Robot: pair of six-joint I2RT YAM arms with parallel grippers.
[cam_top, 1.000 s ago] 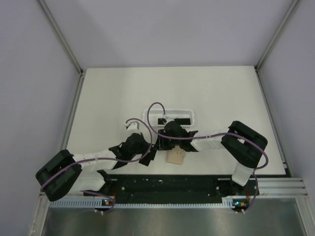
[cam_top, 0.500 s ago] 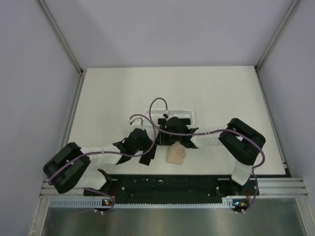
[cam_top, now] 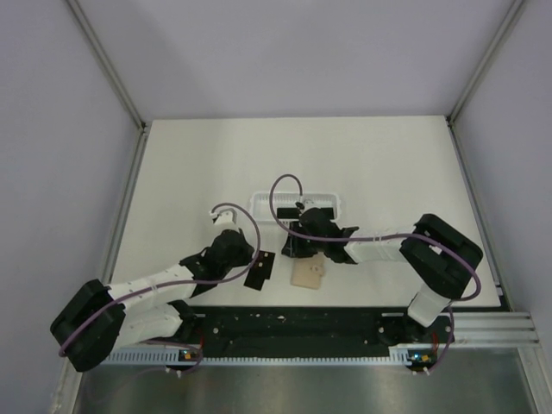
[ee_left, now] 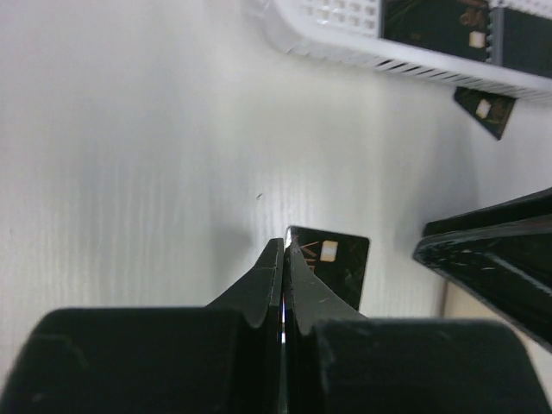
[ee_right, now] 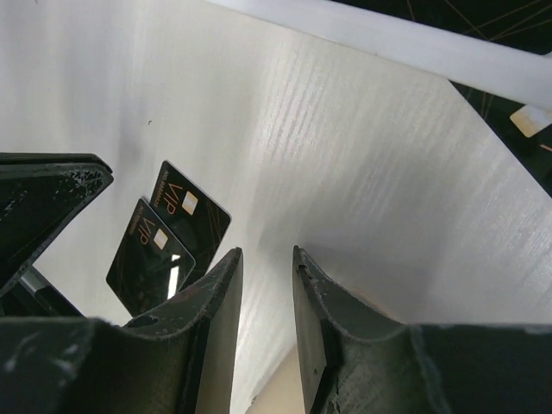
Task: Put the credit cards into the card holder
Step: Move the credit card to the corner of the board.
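White counter (cam_top: 190, 172) with a perforated white basket (cam_top: 297, 205) at its middle.
Closed tight is the left claw (ee_left: 285, 246); the right claw (ee_right: 267, 254) stands narrowly parted, empty, between basket and tan card holder (cam_top: 307, 273); two black credit cards (cam_top: 260, 269) lie flat just left of the holder, under the left claw's tips.

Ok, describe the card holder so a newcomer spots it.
Find the long white basket. Just below it in the top view lies the card holder, a small flat squarish pouch. It alone is tan; the cards left of it are black.
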